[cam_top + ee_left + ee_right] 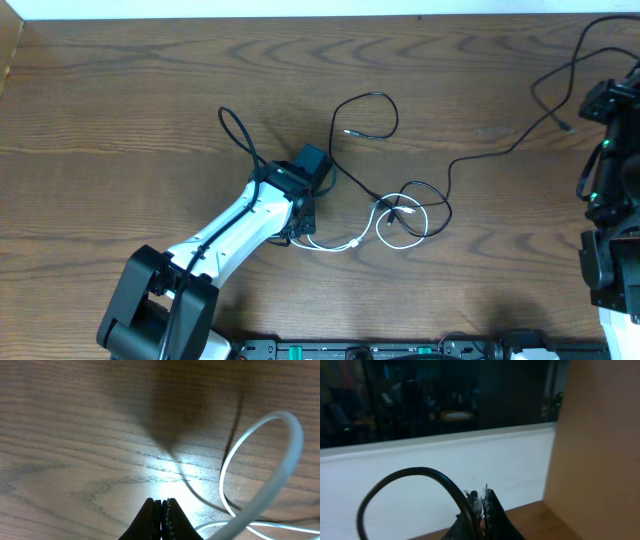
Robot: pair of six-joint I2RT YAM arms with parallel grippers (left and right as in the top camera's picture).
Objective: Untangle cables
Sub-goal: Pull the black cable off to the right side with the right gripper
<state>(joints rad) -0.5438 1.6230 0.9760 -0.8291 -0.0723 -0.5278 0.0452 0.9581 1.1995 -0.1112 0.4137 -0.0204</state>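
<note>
Left gripper (163, 508): jaws pressed together, the white cable between them, tips low over the wooden table (120, 90); white cable (275, 482): looped just to its right, 1 strand running close beside the fingertips; black cable (376, 94): further right and beyond, tangled through the white loop; right gripper (483, 496): closed, holding a black cable.

Resembles a robotics lab bench. Wood-grain table (100, 100) carrying two mounted robot arms: left arm (235, 225) white and black, right arm (608, 190) black with a green status light (604, 145). Black mounting rail (380, 351) along the near edge. Behind, a white sill (445, 460) under dark glass (445, 395) reflecting dim equipment.
</note>
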